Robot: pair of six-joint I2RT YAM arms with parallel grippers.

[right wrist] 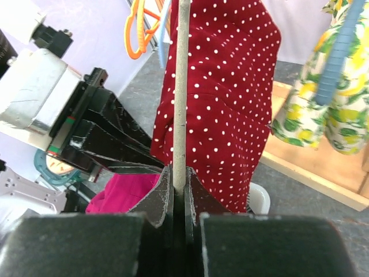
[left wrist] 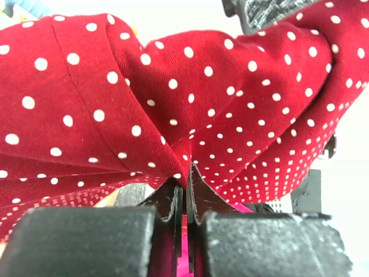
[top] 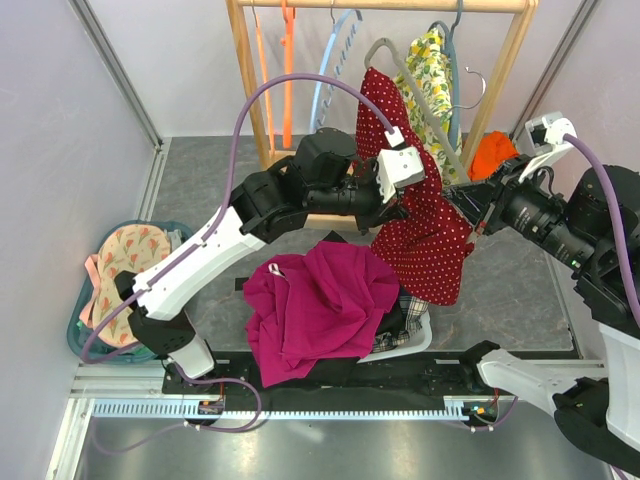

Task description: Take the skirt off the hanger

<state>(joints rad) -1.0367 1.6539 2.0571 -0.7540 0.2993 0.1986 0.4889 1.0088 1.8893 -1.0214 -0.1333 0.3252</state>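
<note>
The skirt is dark red with white dots and hangs from a grey hanger in front of the wooden rack. My left gripper is shut on a fold of the skirt, which fills the left wrist view. My right gripper is shut on the grey hanger bar, with the skirt hanging just behind the bar. The two grippers sit close together at the skirt's middle.
A magenta garment lies piled on a white basket near the arm bases. A wooden rack holds orange and blue hangers and a yellow floral garment. A teal basket of clothes sits at far left.
</note>
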